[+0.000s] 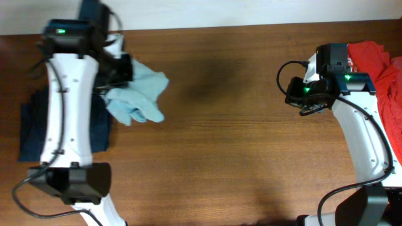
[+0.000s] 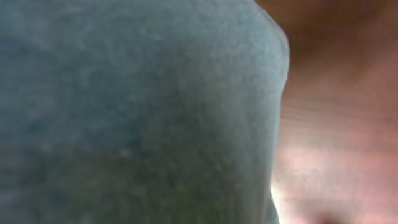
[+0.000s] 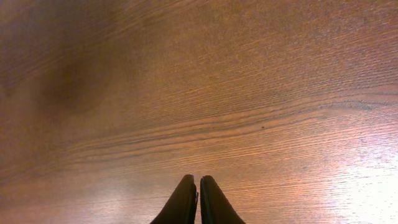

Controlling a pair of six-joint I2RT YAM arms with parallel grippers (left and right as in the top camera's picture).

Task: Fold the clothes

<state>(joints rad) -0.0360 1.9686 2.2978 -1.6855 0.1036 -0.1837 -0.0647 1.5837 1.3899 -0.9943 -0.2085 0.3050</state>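
Dark brown wooden table (image 1: 239, 138) runs the full width of the room, with a strip of white wall (image 1: 251, 12) along its far edge. On the left side of the far half hangs the pale grey-blue T-shirt (image 1: 139, 94), crumpled and clear of the table; one end of it is pinched in the left gripper (image 1: 120, 70). Just beside it, nearer the left edge, the navy garment (image 1: 30, 129) lies flat, and the white left arm (image 1: 66, 100) crosses over it and hides its middle. Well apart, at the far right corner, the red shirt (image 1: 374, 56) is cut off by the frame and partly covered by the right arm (image 1: 361, 132); any marking on it is too small to read.

From the left wrist, blurred grey-blue cloth (image 2: 137, 112) fills nearly the whole view, leaving only a sliver of wood at the right; no fingers show, but that gripper is pinching the cloth. The right gripper (image 3: 199, 198) hangs over bare wood with its two dark fingers pressed together, nothing between them. Small green lights (image 1: 61, 29) glow on both arms; black cables (image 1: 19, 194) loop near their bases.
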